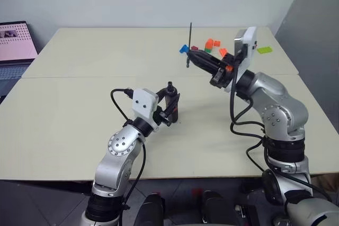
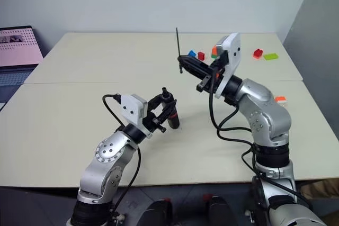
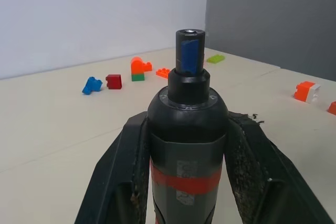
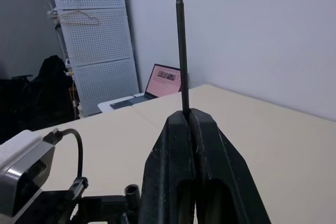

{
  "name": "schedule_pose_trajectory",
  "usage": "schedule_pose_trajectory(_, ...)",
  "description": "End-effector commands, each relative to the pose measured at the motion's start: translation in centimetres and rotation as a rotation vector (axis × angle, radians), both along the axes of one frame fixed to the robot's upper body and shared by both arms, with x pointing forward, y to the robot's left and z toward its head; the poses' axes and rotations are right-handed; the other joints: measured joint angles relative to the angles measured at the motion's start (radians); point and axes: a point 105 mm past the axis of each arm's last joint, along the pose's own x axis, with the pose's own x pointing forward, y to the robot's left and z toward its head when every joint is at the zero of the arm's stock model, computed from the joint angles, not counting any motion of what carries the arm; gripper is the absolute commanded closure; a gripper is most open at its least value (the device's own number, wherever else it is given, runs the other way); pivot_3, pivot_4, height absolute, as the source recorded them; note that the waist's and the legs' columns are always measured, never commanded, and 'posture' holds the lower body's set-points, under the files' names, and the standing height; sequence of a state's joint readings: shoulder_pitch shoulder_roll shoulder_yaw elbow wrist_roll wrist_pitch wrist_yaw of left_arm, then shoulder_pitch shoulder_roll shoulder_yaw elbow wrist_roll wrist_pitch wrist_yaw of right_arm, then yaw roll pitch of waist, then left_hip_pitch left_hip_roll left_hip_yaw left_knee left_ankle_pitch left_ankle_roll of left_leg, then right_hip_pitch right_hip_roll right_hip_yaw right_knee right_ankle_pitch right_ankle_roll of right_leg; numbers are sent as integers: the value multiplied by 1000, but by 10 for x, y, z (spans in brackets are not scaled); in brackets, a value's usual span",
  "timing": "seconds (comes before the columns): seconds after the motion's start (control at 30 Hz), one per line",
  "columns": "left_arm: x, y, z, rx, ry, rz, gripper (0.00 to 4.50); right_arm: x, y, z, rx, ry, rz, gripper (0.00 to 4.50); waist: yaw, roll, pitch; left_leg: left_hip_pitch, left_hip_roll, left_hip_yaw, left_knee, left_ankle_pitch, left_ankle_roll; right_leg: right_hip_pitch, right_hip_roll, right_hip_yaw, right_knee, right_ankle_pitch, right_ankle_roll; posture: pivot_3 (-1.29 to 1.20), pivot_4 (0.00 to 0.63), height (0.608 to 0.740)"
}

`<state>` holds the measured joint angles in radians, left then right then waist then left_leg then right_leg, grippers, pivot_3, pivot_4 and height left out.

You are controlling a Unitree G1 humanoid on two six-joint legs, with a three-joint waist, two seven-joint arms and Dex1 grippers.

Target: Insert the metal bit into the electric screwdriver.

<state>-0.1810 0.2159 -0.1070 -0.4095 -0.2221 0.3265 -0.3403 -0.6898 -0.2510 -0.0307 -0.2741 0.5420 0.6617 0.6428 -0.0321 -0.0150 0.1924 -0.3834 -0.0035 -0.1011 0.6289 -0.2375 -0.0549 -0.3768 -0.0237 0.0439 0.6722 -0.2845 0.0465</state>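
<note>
My left gripper (image 1: pixel 171 105) is shut on the electric screwdriver (image 1: pixel 170 91), a black tool with a red band (image 3: pixel 186 183), held upright over the middle of the table. Its open socket end (image 3: pixel 189 34) points up between the fingers (image 3: pixel 121 171). My right gripper (image 1: pixel 192 56) is raised farther back and to the right, shut on the metal bit (image 1: pixel 190 41). The thin dark rod stands nearly upright, with most of its length above the fingertips (image 4: pixel 181 45). The bit is higher than the screwdriver and clear of it.
Small toy bricks lie at the table's back right: blue (image 1: pixel 184 48), orange (image 1: pixel 211 43), green (image 1: pixel 265 50), and one more orange (image 2: pixel 280 99) near the right edge. A laptop (image 1: pixel 16 46) sits beyond the left edge. A seam crosses the beige table (image 1: pixel 79 109).
</note>
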Motion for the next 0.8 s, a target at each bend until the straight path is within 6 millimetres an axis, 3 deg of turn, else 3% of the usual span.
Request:
schedule_pose_trajectory(0.03,-3,-2,-3,15,8,1,2859,-12,6,10,6,-72,15,4500,0,0,0,-1,0,0,0,0,0,-1,0,0,0,0,0,0,150,740)
schedule_pose_trajectory(0.37,-5,-3,-5,18,15,-1,2859,-21,29,1,4,-42,45,4500,0,0,0,-1,0,0,0,0,0,-2,0,0,0,0,0,0,150,740)
schedule_pose_trajectory(0.8,-5,-1,-9,25,28,-4,2860,-21,31,-12,-8,-6,46,4500,0,0,0,-3,0,0,-1,0,0,-3,0,0,-1,0,0,0,150,740)
